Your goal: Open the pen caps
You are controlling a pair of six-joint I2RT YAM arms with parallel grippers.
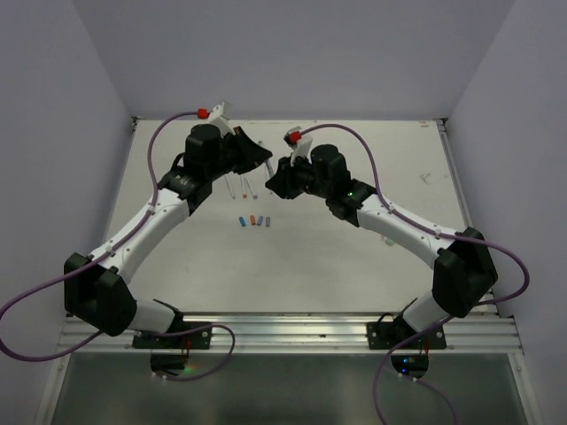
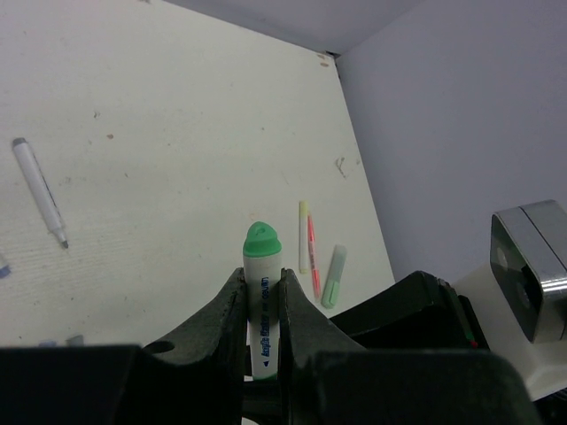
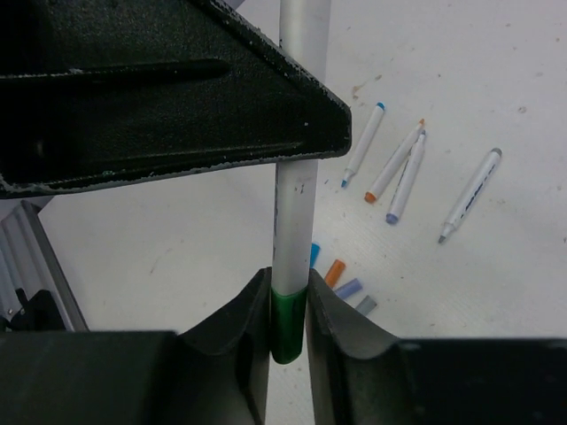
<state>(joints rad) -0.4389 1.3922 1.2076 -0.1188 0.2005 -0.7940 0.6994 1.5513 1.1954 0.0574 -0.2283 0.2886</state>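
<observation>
The left gripper (image 2: pixel 263 282) is clamped on a white pen (image 3: pixel 292 221), and the right gripper (image 3: pixel 287 279) has its jaws tight against the pen's green cap (image 3: pixel 287 323), above the table (image 3: pixel 487 292). Below lie 4 loose caps (image 3: pixel 335 271) beside 4 uncapped pens (image 3: pixel 394 164). The left gripper's body hides part of the held pen in the right wrist view.

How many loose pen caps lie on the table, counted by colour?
Small blue plastic cap: 1
Small orange plastic cap: 1
Small purple plastic cap: 1
Small grey plastic cap: 1
Total: 4
</observation>
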